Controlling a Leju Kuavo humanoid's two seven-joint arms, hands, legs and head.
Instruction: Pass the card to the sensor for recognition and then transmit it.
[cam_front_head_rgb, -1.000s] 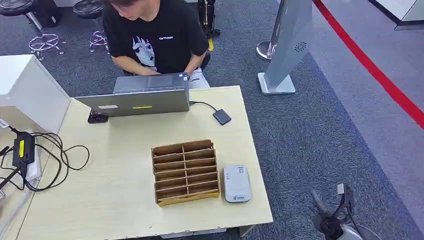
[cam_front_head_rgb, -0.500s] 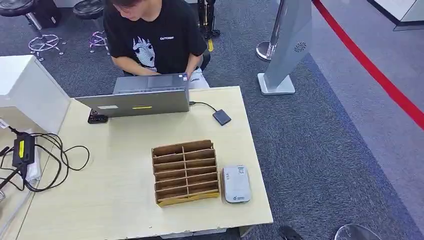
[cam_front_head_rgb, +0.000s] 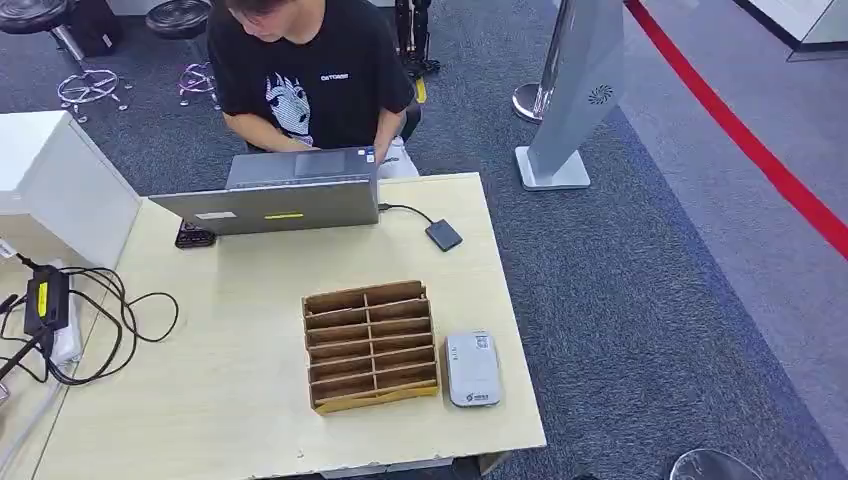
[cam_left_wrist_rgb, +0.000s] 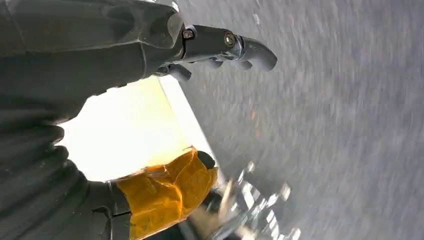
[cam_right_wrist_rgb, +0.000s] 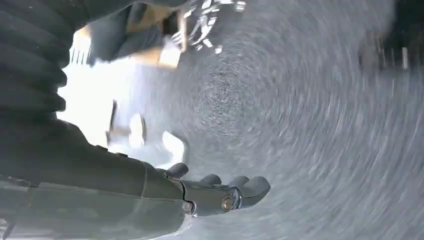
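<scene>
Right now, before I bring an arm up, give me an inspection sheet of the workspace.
Surface: pale wooden table, bare along the near edge.
Job's things: white card reader right of the wooden slotted rack; no card seen.
Clutter: laptop at the far edge, a person seated behind it.
Hands: left robot hand and right robot hand empty, over blurred carpet.
Cables: black loops and an adapter at the left edge; a lead from the laptop to a small dark box.
Surroundings: grey carpet, red floor line, grey stand, stools.

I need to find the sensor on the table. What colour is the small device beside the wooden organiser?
The device is white; the head view shows it best.
</scene>
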